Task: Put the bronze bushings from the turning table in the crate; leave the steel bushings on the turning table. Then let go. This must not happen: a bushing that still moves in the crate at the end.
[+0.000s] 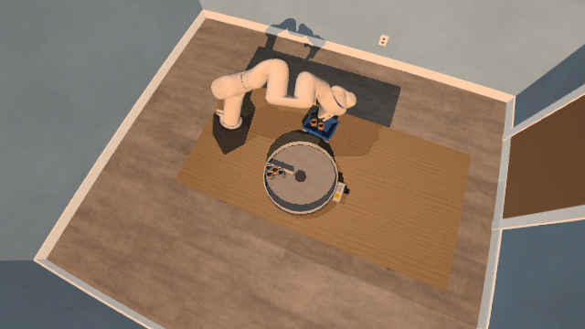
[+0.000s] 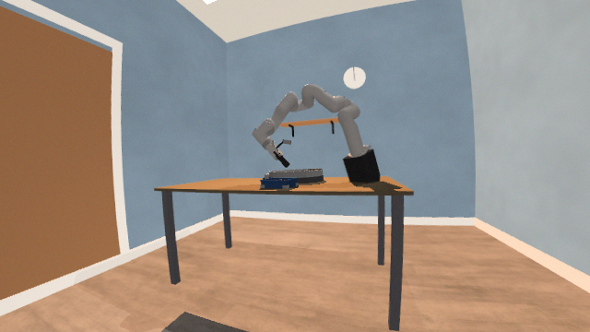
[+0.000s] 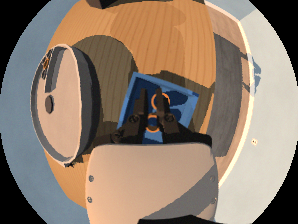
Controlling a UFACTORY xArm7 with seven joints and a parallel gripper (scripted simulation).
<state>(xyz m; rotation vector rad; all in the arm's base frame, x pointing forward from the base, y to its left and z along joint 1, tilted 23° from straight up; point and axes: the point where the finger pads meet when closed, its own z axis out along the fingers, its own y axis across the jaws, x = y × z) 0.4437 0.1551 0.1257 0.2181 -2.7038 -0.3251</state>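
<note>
The blue crate (image 1: 329, 135) (image 2: 278, 183) (image 3: 188, 110) stands beside the turning table (image 1: 315, 160) (image 2: 295, 173) (image 3: 66, 130). Two bronze bushings are inside it: one bushing (image 1: 313, 122) and another bushing (image 1: 321, 125); two orange rings also show there in the wrist view. My gripper (image 2: 286, 164) (image 3: 151, 96) is above the crate, fingers a narrow gap apart, nothing seen held. At least one bronze bushing (image 1: 275, 170) (image 3: 46, 63) sits on the turning table among several steel bushings, including one steel bushing (image 1: 281, 173). Their crowding hides exact positions.
A dark bar with a pale edge (image 1: 281, 165) stands on the turning table beside the bushings. A small box with a yellow button (image 1: 338, 192) is at its rim. The arm's dark base (image 1: 230, 134) (image 2: 362, 167) stands at the table's other end.
</note>
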